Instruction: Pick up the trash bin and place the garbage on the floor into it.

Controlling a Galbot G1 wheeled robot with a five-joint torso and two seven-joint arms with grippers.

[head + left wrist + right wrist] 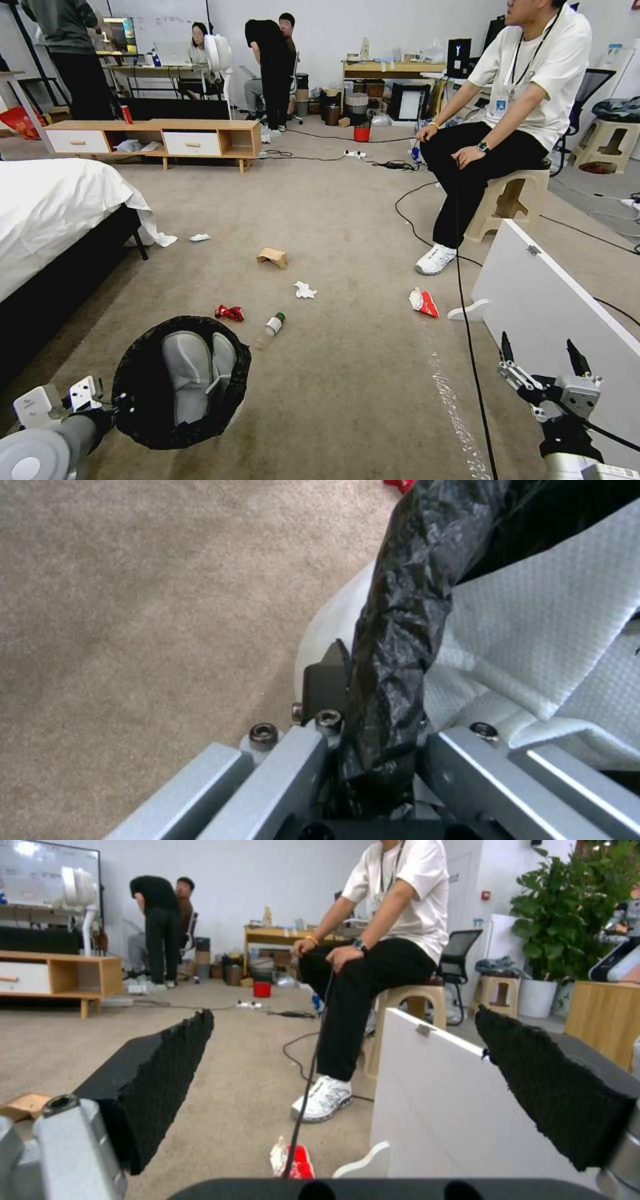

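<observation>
trash bin (181, 380): lower left of head frame, mouth tilted up toward camera, black liner folded over rim, pale grey items inside; looks lifted off the floor (347, 220), can't confirm
left pincer (110, 405): clamped on bin rim at its lower-left edge; in left wrist view (373, 730) liner and wall are pinched between the jaws
right pincer (541, 357): lower right of head frame, spread wide, holding nothing, near white board (553, 307); right wrist view (347, 1080) shows pads well apart
garbage: red wrapper (229, 312) just beyond bin rim; bottle (273, 325) beside it; tissue (305, 289) mid frame; cardboard (272, 256) above that; snack bag (423, 302) right of centre, also (293, 1160); paper scrap (199, 237) near bed (53, 207)
step: bin held, collecting not started by the look of it
how to do well: keep bin mouth up and rim grip firm; take nearest pieces first, wrapper then bottle; mind black cable (467, 320) by snack bag
bottle axis: lies flat, long axis diagonal, green cap toward upper right, base toward bin
bin axis: opening faces up, slightly toward camera
</observation>
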